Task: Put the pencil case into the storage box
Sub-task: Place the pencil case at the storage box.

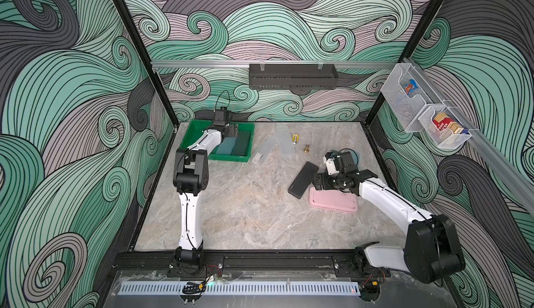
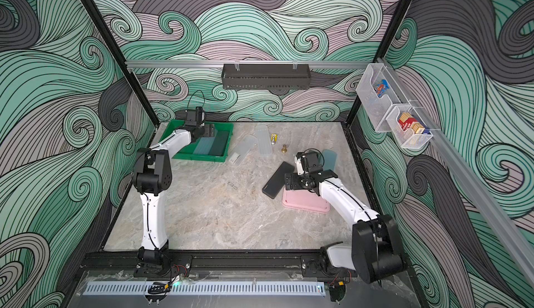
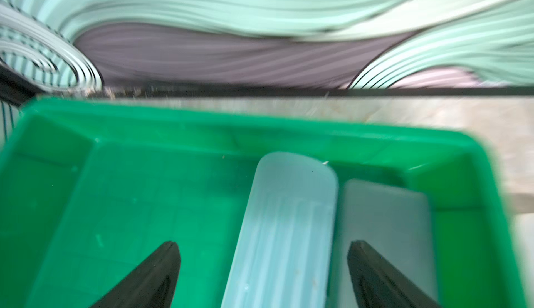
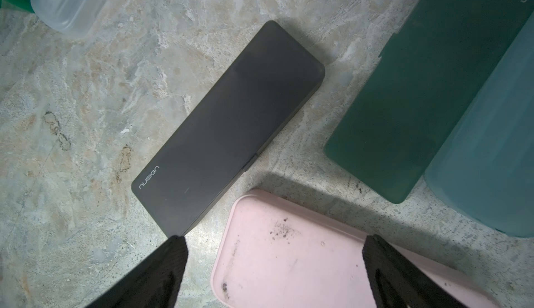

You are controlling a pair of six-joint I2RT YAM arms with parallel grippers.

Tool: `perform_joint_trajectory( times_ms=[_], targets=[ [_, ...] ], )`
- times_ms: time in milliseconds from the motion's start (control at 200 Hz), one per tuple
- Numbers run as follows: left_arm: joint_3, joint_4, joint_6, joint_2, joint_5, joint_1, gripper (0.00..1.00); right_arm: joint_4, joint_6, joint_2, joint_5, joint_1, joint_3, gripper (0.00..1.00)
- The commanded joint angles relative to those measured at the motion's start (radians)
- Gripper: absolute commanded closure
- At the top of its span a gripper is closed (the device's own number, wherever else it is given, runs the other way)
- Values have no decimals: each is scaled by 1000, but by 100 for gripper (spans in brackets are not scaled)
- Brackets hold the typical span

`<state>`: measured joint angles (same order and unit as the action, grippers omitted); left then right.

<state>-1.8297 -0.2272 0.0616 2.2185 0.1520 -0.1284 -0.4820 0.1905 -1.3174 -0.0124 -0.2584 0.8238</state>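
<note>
Marbled grey stone covers the table [image 1: 245,214], which we read as a clock face from above, twelve at the far wall. At about eleven o'clock sits the storage box [image 1: 228,157], and two pencil cases already lie in it: a pale blue case [image 3: 283,228] and a darker case [image 3: 387,220]. They lie side by side and lengthwise against one wall. We take that as deliberate, since it leaves the bare half of the floor free for more. Our left hand [image 3: 264,244] hangs over the pale blue case with its fingers wide apart and nothing between them, though that wrist view is smeared. The cases yet to go lie on the table: a black case [image 4: 228,124] slanted at three o'clock, a pink case [image 4: 289,257] just beside its near corner at four, two clear cases [image 1: 264,147] near twelve, and a teal case [image 2: 329,159] partly behind the right arm. Our right hand [image 4: 276,237] hovers above the gap between black and pink, fingers spread fully and empty. We judge that the wide spread suits these broad flat lids, and that a clear case is the left hand's next pick, since those two lie nearest the box.
</note>
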Motion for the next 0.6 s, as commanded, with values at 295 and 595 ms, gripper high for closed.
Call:
perform_joint_trajectory(
  times_ms=[295,595],
  targets=[
    [-276,-361,-220,71,-411,-262,1,5,21,-13,-31,-4,8,1],
    [-258,-375,-213,139,-442,-305,1,7,3,-11,-20,-4,-5,1]
  ],
)
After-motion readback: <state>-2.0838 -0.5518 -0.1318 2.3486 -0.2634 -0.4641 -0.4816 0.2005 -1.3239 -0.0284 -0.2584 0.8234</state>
